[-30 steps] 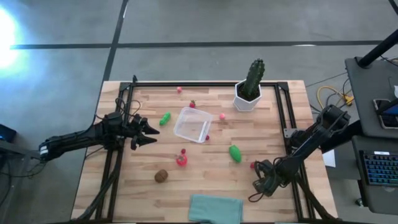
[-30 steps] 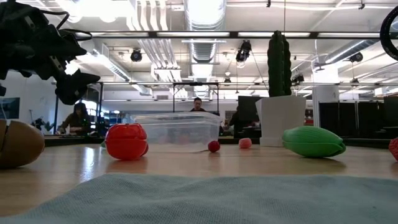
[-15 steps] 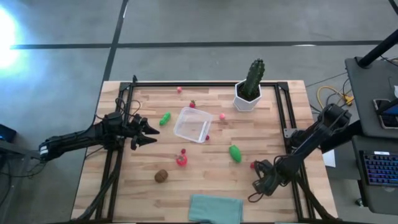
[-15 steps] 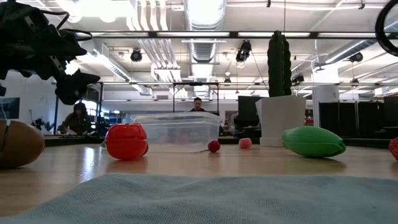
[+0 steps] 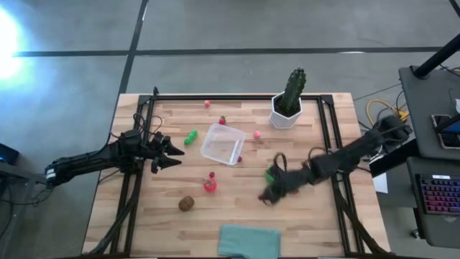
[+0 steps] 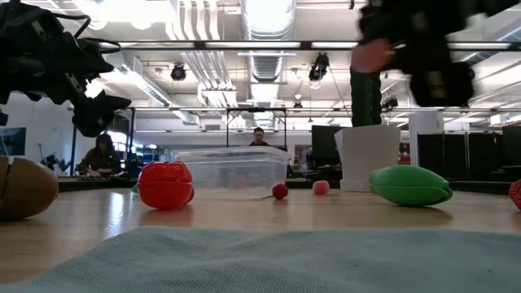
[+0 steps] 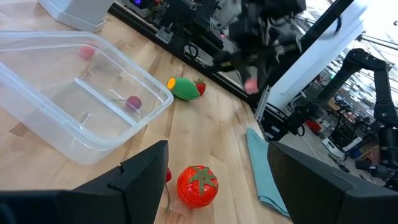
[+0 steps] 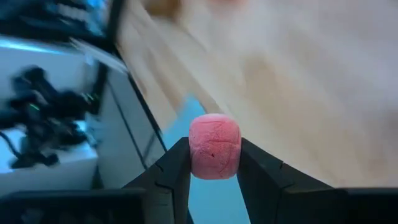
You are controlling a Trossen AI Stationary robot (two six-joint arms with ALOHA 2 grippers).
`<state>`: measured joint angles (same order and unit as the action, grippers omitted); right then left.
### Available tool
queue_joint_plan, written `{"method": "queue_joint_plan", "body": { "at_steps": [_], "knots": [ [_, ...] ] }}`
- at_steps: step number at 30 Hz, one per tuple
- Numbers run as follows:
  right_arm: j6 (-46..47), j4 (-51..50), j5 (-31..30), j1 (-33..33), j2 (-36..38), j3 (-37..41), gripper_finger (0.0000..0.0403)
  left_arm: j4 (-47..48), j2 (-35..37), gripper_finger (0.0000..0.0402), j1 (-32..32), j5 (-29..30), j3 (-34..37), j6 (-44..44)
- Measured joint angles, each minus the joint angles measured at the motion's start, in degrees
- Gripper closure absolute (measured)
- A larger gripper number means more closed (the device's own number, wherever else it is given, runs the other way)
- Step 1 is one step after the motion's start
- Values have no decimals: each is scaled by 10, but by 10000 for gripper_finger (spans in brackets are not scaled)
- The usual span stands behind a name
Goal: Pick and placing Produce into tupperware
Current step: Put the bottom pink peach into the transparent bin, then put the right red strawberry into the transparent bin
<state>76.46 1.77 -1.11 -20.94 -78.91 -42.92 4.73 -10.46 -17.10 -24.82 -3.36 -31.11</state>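
Observation:
The clear tupperware [image 5: 223, 144] stands mid-table on its base, also in the left wrist view [image 7: 81, 106]. Around it lie a small green piece [image 5: 190, 137], a larger green piece [image 5: 271, 173] [image 6: 409, 185], a red tomato [image 5: 210, 185], a brown kiwi [image 5: 187, 203] and tiny pink and red pieces [image 5: 256, 134]. My right gripper [image 5: 267, 196] hangs blurred above the table near the larger green piece, shut on a pink piece [image 8: 214, 146]. My left gripper [image 5: 177, 155] waits open, left of the tupperware. My right gripper pinches the small pink piece [image 8: 214, 149] between its two fingers [image 8: 174, 171], one on each side of it. The piece is lifted clear, high above the table in the low view [image 6: 372, 55].
A tall cactus in a white pot [image 5: 288, 101] stands at the far right of the tupperware. A teal cloth [image 5: 248, 239] lies at the near edge. One more red piece [image 6: 516, 195] sits toward the right edge. Black rails run along both sides of the table.
My right arm has swung quickly from the table's near right corner toward the middle, and now reaches over the larger green piece. It carries the pink piece above the table. The left arm and the pieces on the table have kept still.

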Motion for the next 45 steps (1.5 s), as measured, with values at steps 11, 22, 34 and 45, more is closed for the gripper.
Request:
{"method": "queue_joint_plan", "body": {
  "at_steps": [11,22,34,45],
  "knots": [
    [-194,87,158,158,-99,-92,296,0,0,141,0,0,0,0],
    [-461,-325,52,221,-301,-429,296,0,0,141,0,0,0,0],
    [-574,-499,3,286,-435,-628,253,0,1,141,0,0,0,0],
    [-593,-582,-41,270,-454,-711,164,0,0,141,0,0,0,0]
  ]
}}
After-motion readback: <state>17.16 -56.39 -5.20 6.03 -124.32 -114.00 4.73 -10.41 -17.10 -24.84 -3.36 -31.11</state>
